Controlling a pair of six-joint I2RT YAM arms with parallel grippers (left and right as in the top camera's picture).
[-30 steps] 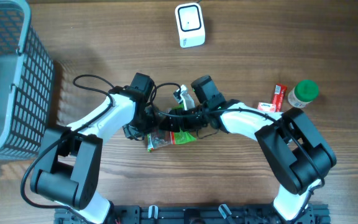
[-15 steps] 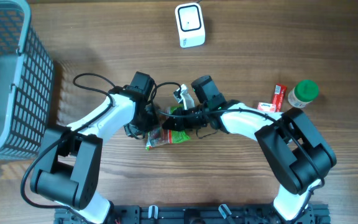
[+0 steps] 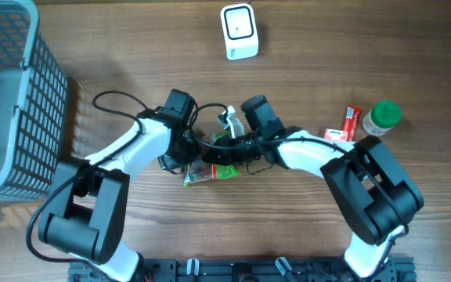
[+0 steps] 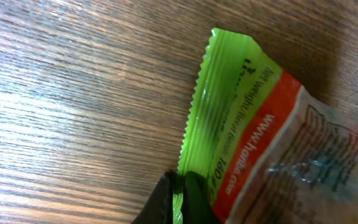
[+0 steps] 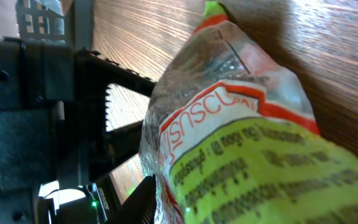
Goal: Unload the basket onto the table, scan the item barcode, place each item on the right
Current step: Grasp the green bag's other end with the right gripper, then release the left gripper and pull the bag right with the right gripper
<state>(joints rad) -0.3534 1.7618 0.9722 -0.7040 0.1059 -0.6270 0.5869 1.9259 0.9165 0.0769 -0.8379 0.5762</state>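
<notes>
**Desk:** Wood is all I get on my side. What do you have, biggest thing first?

**Operator:** Wood-grain table [image 3: 413, 47] across my whole overhead feed. A grey-blue mesh basket [image 3: 6, 102] stands at its left edge. My left arm [image 3: 131, 145] and right arm [image 3: 319, 153] both bend inward and meet at the middle of the table.

**Desk:** And the item?

**Operator:** The snack packet [image 3: 214, 171] sits right where they meet, green and red at the ends with a clear middle. On my left wrist feed, the left gripper [image 4: 179, 186] is pressed together on the packet's serrated green edge, pinching it. The right gripper [image 3: 225, 153] is at the packet's other side. Its wrist view is filled by the crinkled film, with one dark finger [image 5: 143, 198] against it. I cannot tell whether that one is clamped or just touching.

**Desk:** Where is the scanner?

**Operator:** The white scanner [image 3: 239, 31] stands near the far edge, well apart from the packet. Off to my right is a green-lidded jar [image 3: 382, 117], with a red stick packet [image 3: 352, 121] just beside it and a small white-and-red box [image 3: 335, 135] next to that.
</notes>
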